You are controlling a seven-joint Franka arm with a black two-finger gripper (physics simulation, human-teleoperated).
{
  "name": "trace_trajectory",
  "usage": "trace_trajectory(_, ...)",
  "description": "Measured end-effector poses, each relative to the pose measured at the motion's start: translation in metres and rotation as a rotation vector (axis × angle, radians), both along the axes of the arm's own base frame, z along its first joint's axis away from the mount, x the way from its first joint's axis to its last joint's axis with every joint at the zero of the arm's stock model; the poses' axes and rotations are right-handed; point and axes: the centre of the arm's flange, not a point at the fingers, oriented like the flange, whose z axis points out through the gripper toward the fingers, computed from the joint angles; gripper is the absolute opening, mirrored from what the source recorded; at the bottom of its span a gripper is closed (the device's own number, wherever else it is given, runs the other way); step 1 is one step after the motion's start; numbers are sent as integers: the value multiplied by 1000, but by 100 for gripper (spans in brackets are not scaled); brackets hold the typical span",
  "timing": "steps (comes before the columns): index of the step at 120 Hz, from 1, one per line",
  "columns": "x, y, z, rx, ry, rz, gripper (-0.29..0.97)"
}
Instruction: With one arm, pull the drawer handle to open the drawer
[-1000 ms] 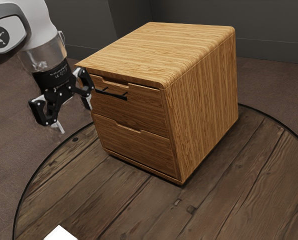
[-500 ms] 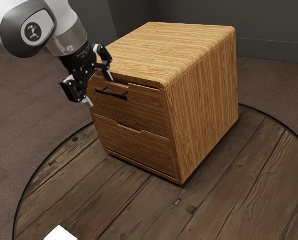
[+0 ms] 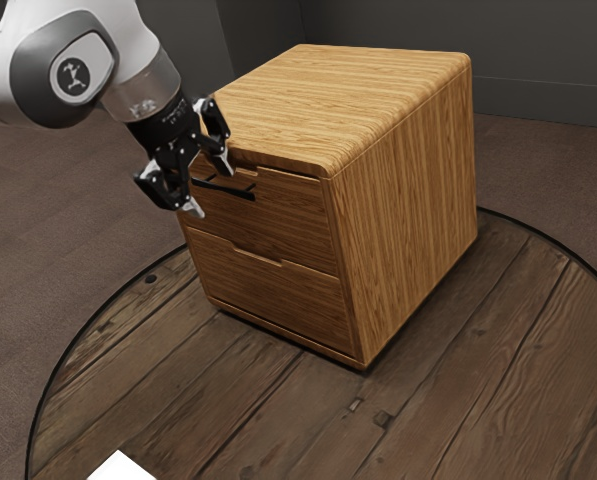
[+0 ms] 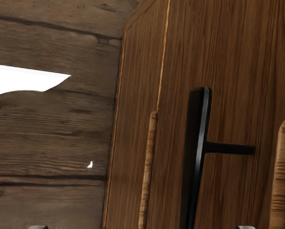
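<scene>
We count one wooden cabinet (image 3: 378,120) on a round plank platform (image 3: 428,400), and it has two drawers: the top drawer (image 3: 278,215) and the lower drawer (image 3: 268,285). There is one black bar handle (image 3: 233,191), fixed across the top drawer's front near its upper edge. The lower drawer has only a cut-out lip. One small white object (image 3: 118,467) lies on the planks at the exterior view's lower edge, well apart from the cabinet.

Our gripper (image 3: 211,185) is at the top drawer's front, at the handle's end nearer the exterior view's left. Its two fingers are spread wide, one above the bar and one below, so that end of the bar lies between them. It grasps nothing. From this angle we cannot say for sure whether either fingertip touches the bar or the wood.

From the wrist, the handle (image 4: 197,157) stands off the drawer front on a short post. The top drawer's front looks level with the lower one, so it appears closed.
</scene>
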Motion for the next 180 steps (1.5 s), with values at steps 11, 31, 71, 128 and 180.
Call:
trace_trajectory(11, 1, 0, -3, -4, 2, 2, 44)
trace_trajectory(31, 2, 0, -15, -17, 18, 4, 41)
trace_trajectory(71, -8, -1, -22, -26, 47, -4, 30)
trace_trajectory(128, -36, 1, -23, -32, 34, 17, 23)
trace_trajectory(180, -92, -1, -22, -43, 9, 34, 22)
